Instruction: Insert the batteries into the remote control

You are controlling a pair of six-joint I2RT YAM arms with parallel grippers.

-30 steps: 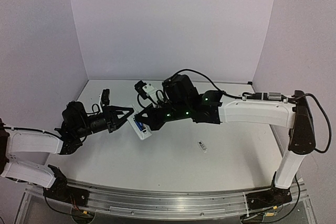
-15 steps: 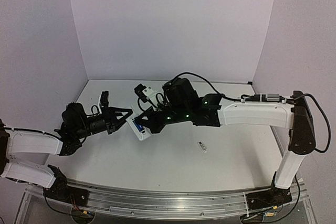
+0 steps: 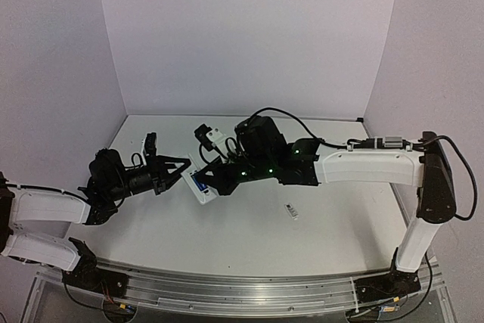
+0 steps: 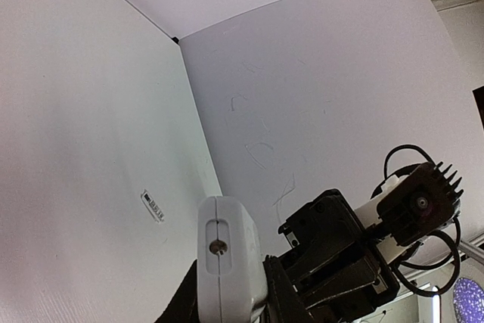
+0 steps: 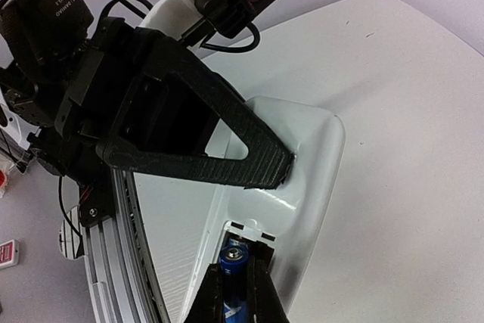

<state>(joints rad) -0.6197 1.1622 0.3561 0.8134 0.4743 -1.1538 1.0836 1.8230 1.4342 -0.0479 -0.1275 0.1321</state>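
The left gripper [image 3: 181, 166] is clamped on the white rectangular plastic remote control [image 3: 203, 185] from its 9 o'clock end, at 9 o'clock on the white table [image 3: 249, 240]. From 3 o'clock, the right gripper [image 5: 234, 296] pinches a blue cylindrical battery [image 5: 234, 261] at the remote's other end.

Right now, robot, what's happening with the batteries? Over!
Left gripper shut on small white remote control. Right gripper shut on tiny blue cylindrical battery, at the remote's open recess. Small white rectangular piece lies apart.

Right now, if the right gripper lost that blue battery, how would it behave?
The battery is a smooth little cylinder, so it would probably roll on the flat table. Its glossy skin looks slippery in the right gripper. It seems rigid, unlikely to bend against the remote.
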